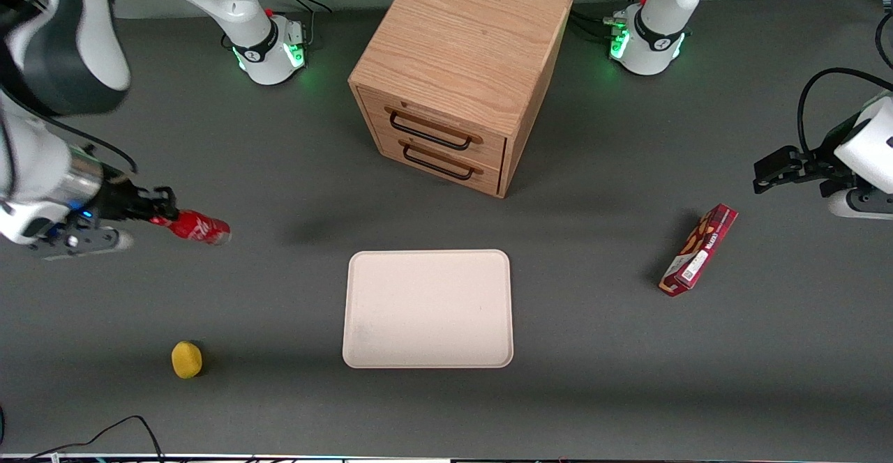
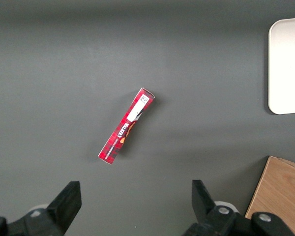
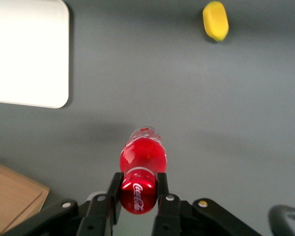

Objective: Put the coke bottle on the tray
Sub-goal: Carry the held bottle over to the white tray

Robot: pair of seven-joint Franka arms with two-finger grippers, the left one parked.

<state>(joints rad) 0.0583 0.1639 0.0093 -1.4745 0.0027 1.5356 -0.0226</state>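
My right gripper is shut on the cap end of the small red coke bottle and holds it above the table, toward the working arm's end. In the right wrist view the fingers clamp the bottle from both sides, with its body pointing down at the grey table. The pale cream-pink tray lies flat and bare at the table's middle, well away from the bottle. One rounded corner of the tray shows in the right wrist view.
A wooden two-drawer cabinet stands farther from the front camera than the tray. A yellow lemon lies nearer the front camera than the bottle. A red snack box lies toward the parked arm's end.
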